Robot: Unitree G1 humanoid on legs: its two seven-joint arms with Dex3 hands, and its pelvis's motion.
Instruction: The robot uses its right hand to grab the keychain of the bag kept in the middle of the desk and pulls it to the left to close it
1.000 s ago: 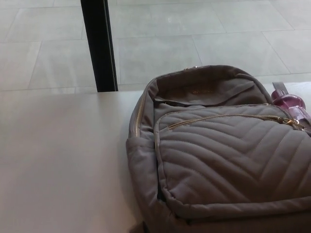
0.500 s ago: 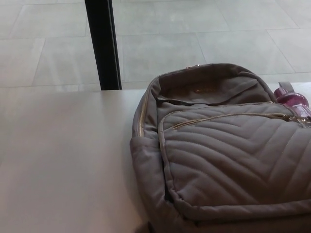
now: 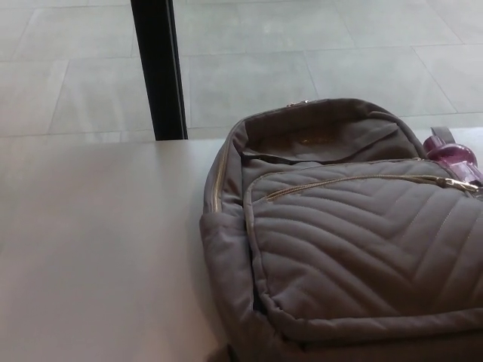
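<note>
A grey-brown quilted backpack (image 3: 355,241) lies flat on the white desk (image 3: 98,249), filling the right half of the head view. Its front pocket zipper (image 3: 355,181) runs as a gold line from left to right. The gold zipper pull (image 3: 462,184) sits at the right end of that line, near the picture's right edge. A purple keychain charm (image 3: 450,154) lies just above the pull, partly cut off by the bag's edge. Neither of my hands shows in the picture.
A black vertical post (image 3: 158,68) stands behind the desk's far edge at upper left. Pale floor tiles (image 3: 302,60) lie beyond. Bare desk surface stretches to the left of the bag.
The whole picture has shifted slightly between frames, so the camera has moved. The bag and keychain lie in the same place on the desk.
</note>
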